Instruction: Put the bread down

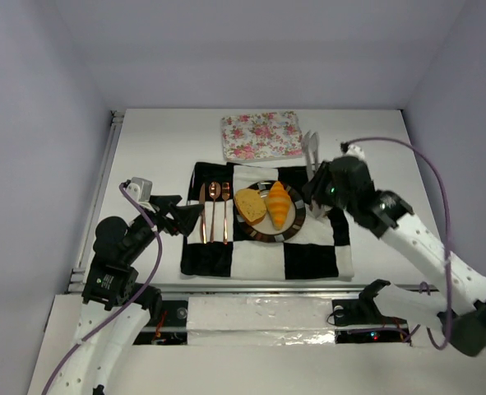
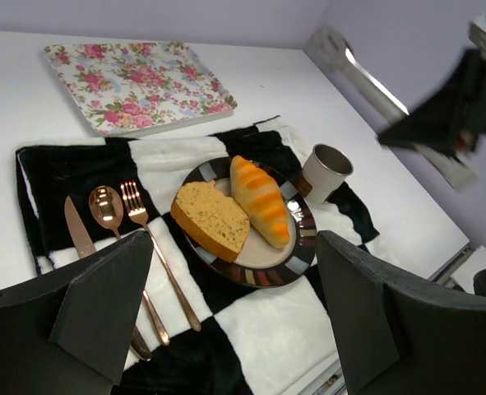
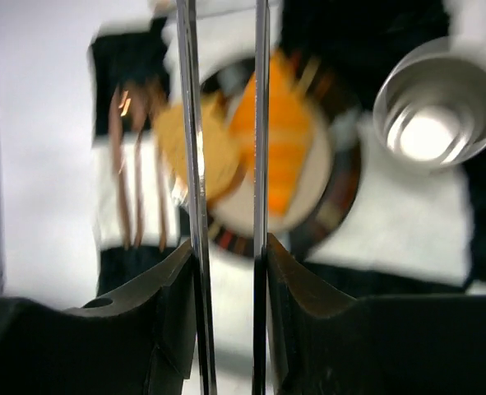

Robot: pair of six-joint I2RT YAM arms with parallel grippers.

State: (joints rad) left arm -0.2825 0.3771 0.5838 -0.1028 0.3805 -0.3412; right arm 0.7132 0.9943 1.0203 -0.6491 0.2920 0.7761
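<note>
Bread slice point(image 2: 211, 218), croissant point(image 2: 261, 200) touching on plate point(image 2: 298, 262) beyond left gripper point(image 2: 234, 271) | fingers spread, empty | right gripper point(image 3: 226, 257) clenched on tongs point(image 3: 193, 164)

Fleecy cloth point(image 2: 251, 329), polished copper-toned metal cutlery point(image 2: 104, 206), mirror-bright metal tongs point(image 3: 195, 164), glossy plate point(image 2: 292, 265), matt rough bread slice point(image 2: 214, 216).

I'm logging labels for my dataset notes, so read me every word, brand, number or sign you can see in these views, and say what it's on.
None: no readable text in any view.
The floral tray, striped plate, cup, cutlery and tongs show only patterns or bare surfaces.
The right wrist view is blurred, so any small marks there could not be read.
</note>
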